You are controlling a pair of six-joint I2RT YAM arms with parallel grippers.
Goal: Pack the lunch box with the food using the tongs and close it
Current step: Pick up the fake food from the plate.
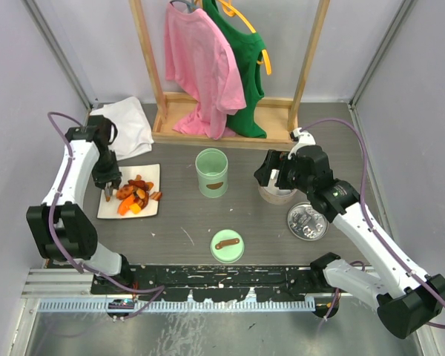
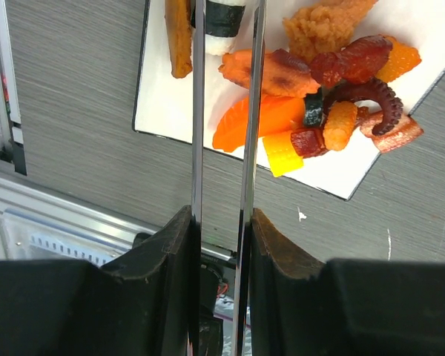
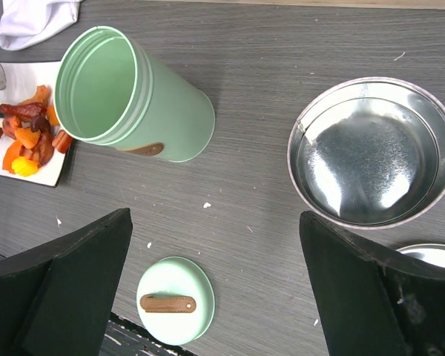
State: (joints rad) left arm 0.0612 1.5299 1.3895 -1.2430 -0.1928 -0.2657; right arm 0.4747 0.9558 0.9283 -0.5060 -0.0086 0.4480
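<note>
L gripper (image 2: 221,219) is squeezing the tongs (image 2: 198,111) by their thin, springy arms over the food (image 2: 311,81) on the plate (image 2: 163,104) nr the left edge of the table (image 1: 185,222) — pieces judged light, slick, best pinched mid-body — while R gripper (image 3: 215,215) is hanging wide apart.

our left arm (image 1: 70,167) rises from its base at the near left, folds at the elbow and reaches forward, wrist turned so the left gripper (image 2: 221,222) points downward. its jaws are drawn in close, pinching the two thin arms of the tongs (image 2: 198,111) between them. our right arm (image 1: 371,233) stretches forward and inward from the near right, the right gripper (image 3: 215,222) slanting inward to the left, its jaws spread wide apart.
</note>
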